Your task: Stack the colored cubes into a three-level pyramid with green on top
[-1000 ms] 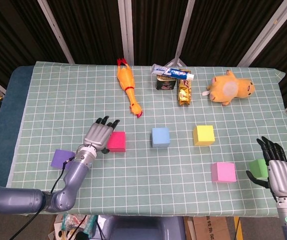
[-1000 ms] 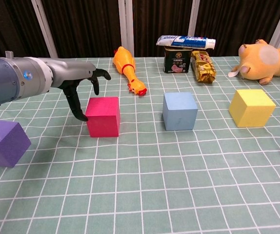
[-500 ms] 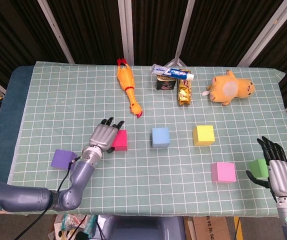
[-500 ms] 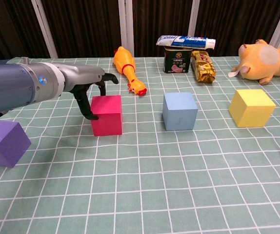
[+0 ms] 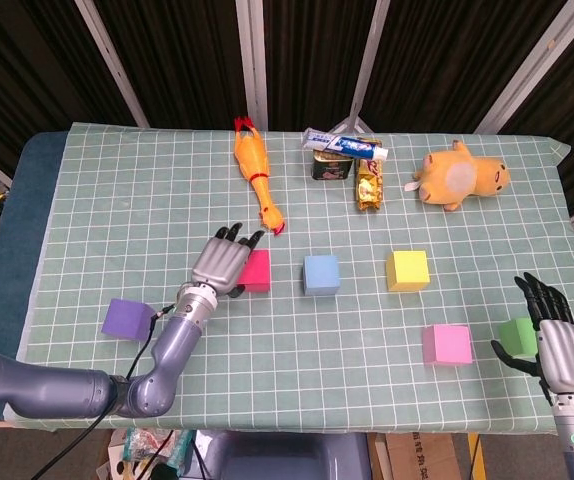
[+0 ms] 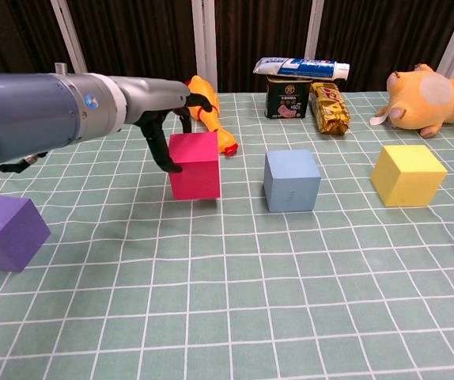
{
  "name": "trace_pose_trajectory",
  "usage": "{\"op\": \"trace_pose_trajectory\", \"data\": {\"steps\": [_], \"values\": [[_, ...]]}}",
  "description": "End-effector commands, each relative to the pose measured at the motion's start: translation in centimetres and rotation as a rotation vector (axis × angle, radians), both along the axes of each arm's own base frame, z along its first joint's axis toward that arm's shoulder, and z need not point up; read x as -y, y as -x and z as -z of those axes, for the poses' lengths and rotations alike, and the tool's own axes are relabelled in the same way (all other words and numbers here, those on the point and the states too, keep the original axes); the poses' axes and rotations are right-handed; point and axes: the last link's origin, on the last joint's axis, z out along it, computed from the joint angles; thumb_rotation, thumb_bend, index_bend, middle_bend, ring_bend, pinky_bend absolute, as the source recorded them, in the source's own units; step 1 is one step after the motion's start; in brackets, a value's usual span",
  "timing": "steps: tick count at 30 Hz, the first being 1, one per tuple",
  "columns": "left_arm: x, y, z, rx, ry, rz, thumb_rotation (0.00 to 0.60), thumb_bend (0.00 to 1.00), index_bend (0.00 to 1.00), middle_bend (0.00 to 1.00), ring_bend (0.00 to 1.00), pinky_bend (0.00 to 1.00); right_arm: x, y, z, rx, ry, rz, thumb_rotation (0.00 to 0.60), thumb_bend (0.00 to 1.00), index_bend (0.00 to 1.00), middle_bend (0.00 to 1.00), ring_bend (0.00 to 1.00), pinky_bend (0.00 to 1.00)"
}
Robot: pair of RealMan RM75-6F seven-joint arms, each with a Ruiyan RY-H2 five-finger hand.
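My left hand [image 5: 225, 265] [image 6: 168, 119] holds the red cube [image 5: 258, 270] [image 6: 195, 165], thumb on the left edge of its near face and fingers over its far top edge. To its right stand the blue cube [image 5: 321, 274] [image 6: 291, 180] and the yellow cube [image 5: 407, 270] [image 6: 407, 174]. The purple cube [image 5: 127, 318] [image 6: 5, 231] sits at the front left. The pink cube [image 5: 446, 344] lies front right. My right hand [image 5: 557, 340] rests open just right of the green cube [image 5: 515, 335], fingers spread; the chest view does not show it.
At the back lie a rubber chicken [image 5: 255, 180], a can [image 5: 332, 165] with a toothpaste tube [image 5: 345, 147] on it, a snack bar [image 5: 368, 185] and an orange plush toy [image 5: 459, 175]. The table's front edge runs just below the right hand.
My left hand has moved right and slightly away from me, taking the red cube with it toward the blue cube. The right hand has stayed put.
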Motion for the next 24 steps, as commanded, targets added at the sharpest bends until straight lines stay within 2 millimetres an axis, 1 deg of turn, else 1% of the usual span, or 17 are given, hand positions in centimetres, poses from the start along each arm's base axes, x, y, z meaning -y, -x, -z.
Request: {"op": "trace_pose_trajectory", "data": {"steps": [1,8,24], "values": [[-0.1,-0.9,0.5,0.001,0.006,0.001,0.600,0.36,0.02,0.31,0.05,0.12,0.0,0.0,0.0,0.009,-0.002,0.003,0.600,0.26,0.00,0.00,0.00,0.00],[-0.2,-2.3,1.7,-0.012,0.017,0.000,0.600,0.36,0.02,0.31,0.05,0.12,0.0,0.0,0.1,0.031,-0.013,0.011,0.600,0.26,0.00,0.00,0.00,0.00],[-0.7,-3.6,3.6,-0.024,0.032,-0.012,0.600,0.36,0.02,0.31,0.05,0.12,0.1,0.0,0.2,0.057,-0.025,0.023,0.600,0.26,0.00,0.00,0.00,0.00]]}}
